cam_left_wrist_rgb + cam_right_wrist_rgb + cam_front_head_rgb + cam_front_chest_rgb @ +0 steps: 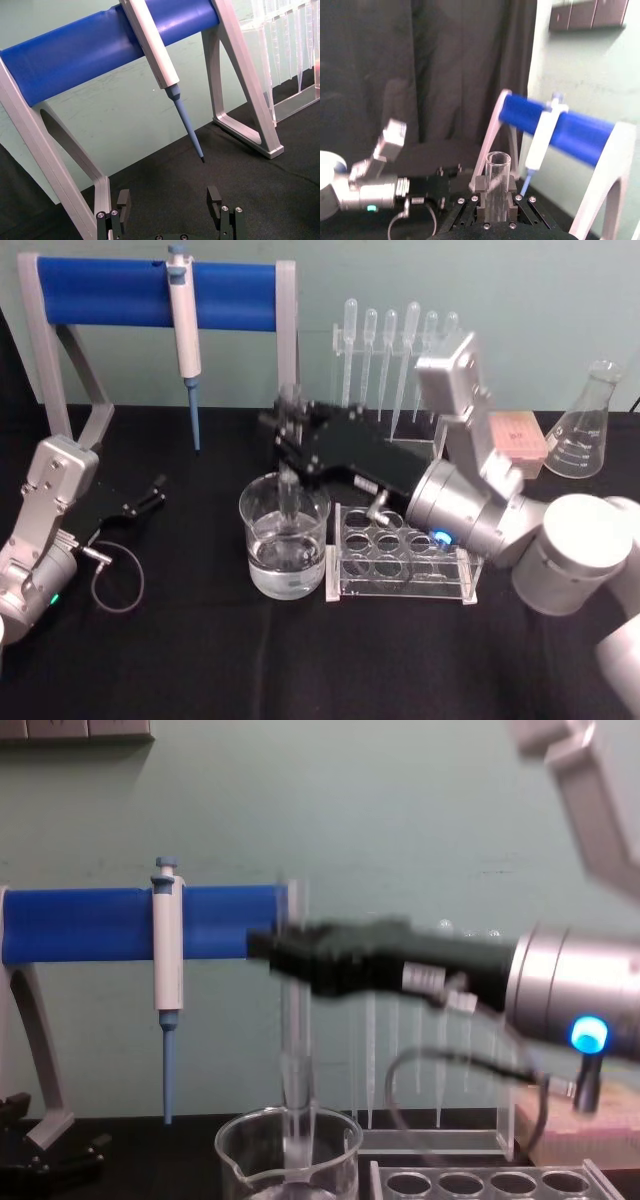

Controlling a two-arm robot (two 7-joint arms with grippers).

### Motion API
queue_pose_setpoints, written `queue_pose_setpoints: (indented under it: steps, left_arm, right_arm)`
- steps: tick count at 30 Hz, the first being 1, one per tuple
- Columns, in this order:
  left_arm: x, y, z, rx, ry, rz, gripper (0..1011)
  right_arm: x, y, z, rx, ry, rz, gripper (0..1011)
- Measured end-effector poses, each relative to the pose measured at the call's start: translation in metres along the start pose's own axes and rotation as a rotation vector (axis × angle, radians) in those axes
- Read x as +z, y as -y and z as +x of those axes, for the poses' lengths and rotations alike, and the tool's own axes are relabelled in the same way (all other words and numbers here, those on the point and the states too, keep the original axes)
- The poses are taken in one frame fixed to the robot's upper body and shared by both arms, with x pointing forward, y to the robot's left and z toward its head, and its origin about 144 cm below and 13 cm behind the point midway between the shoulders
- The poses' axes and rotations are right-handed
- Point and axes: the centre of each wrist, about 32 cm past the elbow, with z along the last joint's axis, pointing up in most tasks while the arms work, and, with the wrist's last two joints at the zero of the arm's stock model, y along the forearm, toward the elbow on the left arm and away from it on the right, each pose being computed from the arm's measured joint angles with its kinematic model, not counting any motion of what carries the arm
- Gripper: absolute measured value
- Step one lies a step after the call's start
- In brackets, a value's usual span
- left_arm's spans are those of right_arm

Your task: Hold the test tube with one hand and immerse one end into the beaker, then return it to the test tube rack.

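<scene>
The test tube [290,490] stands upright, clear glass, with my right gripper [291,436] shut on its upper part. Its lower end hangs inside the beaker [284,537], a wide clear glass holding water, at the table's middle. I cannot tell whether the tip touches the water. From the chest view the test tube [295,1050] drops from the black right gripper [285,955] into the beaker [290,1155]. In the right wrist view the test tube's open mouth [498,167] rises between the fingers of the right gripper [497,194]. My left gripper [152,494] rests open at the left, parked.
A clear tube rack [402,562] stands right beside the beaker. Behind are a blue-barred stand [150,292] with a hanging micropipette [185,335], a row of plastic pipettes [398,350], a conical flask [585,430] and a pink box [517,438]. A cable loop [115,582] lies at the left.
</scene>
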Motion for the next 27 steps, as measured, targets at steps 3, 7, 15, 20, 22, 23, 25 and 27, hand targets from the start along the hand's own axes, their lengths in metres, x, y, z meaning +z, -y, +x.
queue_pose_setpoints:
  steps: [3, 7, 15, 20, 22, 23, 25, 27]
  left_arm:
    - [0.0, 0.0, 0.0, 0.0, 0.0, 0.0, 1000]
    - [0.0, 0.0, 0.0, 0.0, 0.0, 0.0, 1000]
    - [0.0, 0.0, 0.0, 0.0, 0.0, 0.0, 1000]
    - [0.0, 0.0, 0.0, 0.0, 0.0, 0.0, 1000]
    - [0.0, 0.0, 0.0, 0.0, 0.0, 0.0, 1000]
    - [0.0, 0.0, 0.0, 0.0, 0.0, 0.0, 1000]
    - [0.0, 0.0, 0.0, 0.0, 0.0, 0.0, 1000]
    - [0.0, 0.0, 0.0, 0.0, 0.0, 0.0, 1000]
  right_arm:
    - [0.02, 0.003, 0.001, -0.006, 0.025, 0.029, 228]
    - [0.045, 0.012, 0.003, -0.028, 0.062, 0.052, 228]
    - [0.064, 0.041, 0.001, -0.095, 0.09, 0.021, 228]
    - [0.048, 0.061, 0.001, -0.144, 0.062, -0.053, 228]
    - [0.042, 0.064, 0.001, -0.155, 0.052, -0.068, 228]
    - [0.039, 0.066, 0.001, -0.161, 0.047, -0.076, 228]
    - [0.032, 0.07, 0.002, -0.172, 0.033, -0.091, 228]
    - [0.027, 0.072, 0.002, -0.179, 0.025, -0.1, 228]
